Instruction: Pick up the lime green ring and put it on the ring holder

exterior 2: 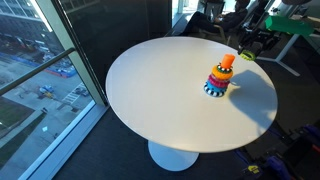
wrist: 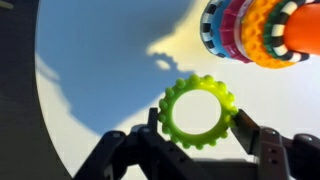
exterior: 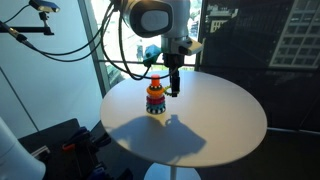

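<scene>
My gripper (wrist: 198, 122) is clamped on the ring (wrist: 168, 108) across its scalloped rim; it looks like light, stiff, probably slippery plastic.

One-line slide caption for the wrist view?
Gripper holding the lime green ring over the white table, near the ring holder.

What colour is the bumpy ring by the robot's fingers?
The ring is lime green; clearest in wrist view.

The ring (wrist: 198, 111) sat between the jaws of the gripper (wrist: 197, 120), touching both. In the wrist view the holder (wrist: 262, 30) stood ahead of the gripper, to its right, apart from the ring. In both exterior views the holder (exterior: 155, 97) (exterior 2: 220, 78) stood on the table (exterior: 215, 130), just beside the gripper (exterior: 174, 92).
</scene>
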Robot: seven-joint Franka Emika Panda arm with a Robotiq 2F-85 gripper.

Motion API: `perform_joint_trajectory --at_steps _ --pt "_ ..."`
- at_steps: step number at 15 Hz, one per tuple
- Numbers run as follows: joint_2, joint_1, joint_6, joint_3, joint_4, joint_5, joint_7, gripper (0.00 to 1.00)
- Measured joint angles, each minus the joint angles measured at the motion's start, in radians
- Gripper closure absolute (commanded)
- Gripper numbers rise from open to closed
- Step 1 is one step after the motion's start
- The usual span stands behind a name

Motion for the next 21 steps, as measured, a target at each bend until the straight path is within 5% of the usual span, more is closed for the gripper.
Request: perform_joint_trajectory --at_steps 8,21 --pt "-0.094 0.015 -0.138 0.073 0.065 0.056 0.000 0.51" --pt "-0.035 0.049 -0.205 0.120 0.114 0.092 0.004 0.51"
